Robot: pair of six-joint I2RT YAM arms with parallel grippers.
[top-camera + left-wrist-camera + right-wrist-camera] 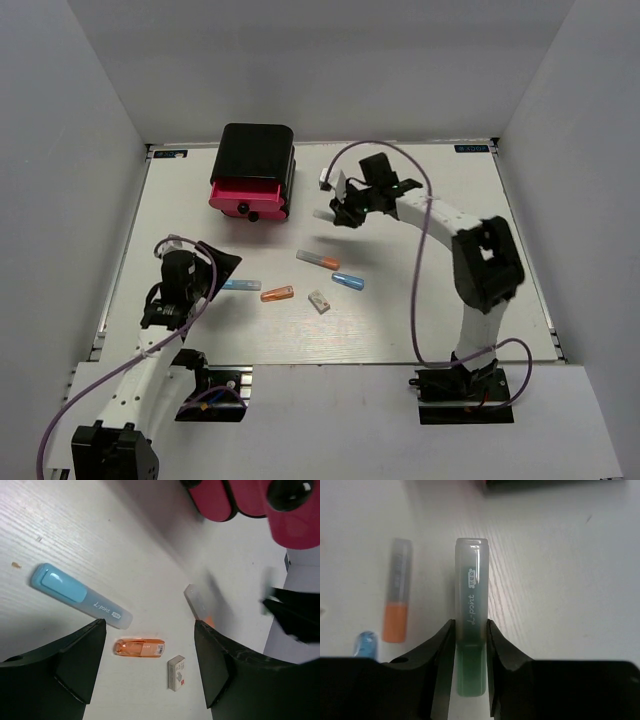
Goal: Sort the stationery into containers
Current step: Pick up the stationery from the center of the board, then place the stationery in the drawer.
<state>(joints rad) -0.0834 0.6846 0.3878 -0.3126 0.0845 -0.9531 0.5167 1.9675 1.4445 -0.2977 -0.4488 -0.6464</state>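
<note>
My right gripper (338, 208) is shut on the mint-green highlighter (471, 595) and holds it above the table, right of the black box (256, 150). The box's pink drawer (247, 196) is pulled out, and its black knob (290, 492) shows in the left wrist view. My left gripper (149, 628) is open and empty at the left, above the table. On the table lie a light blue highlighter (80, 596), an orange piece (140, 648), a whitish block (176, 672), an orange-and-grey bar (397, 597) and a darker blue piece (348, 281).
White walls close in the table on the left, back and right. The loose pieces lie in a row across the middle, between the two arms. A purple cable (420, 240) loops along the right arm.
</note>
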